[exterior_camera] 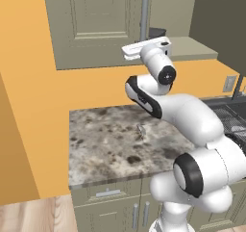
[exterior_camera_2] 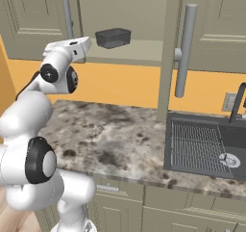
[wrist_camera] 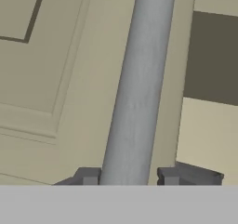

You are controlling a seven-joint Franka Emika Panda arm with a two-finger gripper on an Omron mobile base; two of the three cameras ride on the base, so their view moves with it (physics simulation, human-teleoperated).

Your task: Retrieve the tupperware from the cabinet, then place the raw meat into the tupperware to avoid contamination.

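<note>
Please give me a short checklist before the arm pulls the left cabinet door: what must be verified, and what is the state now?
1. Handle sits between the fingertips: ok.
2. Gripper fully clamped on the handle: cannot tell; the tips stand close at both sides.
3. Right door already swung open: ok.
4. Tupperware visible on the shelf: ok.
5. Left door open: not ok, it looks shut.
6. Counter free below the door's swing: ok.
</note>
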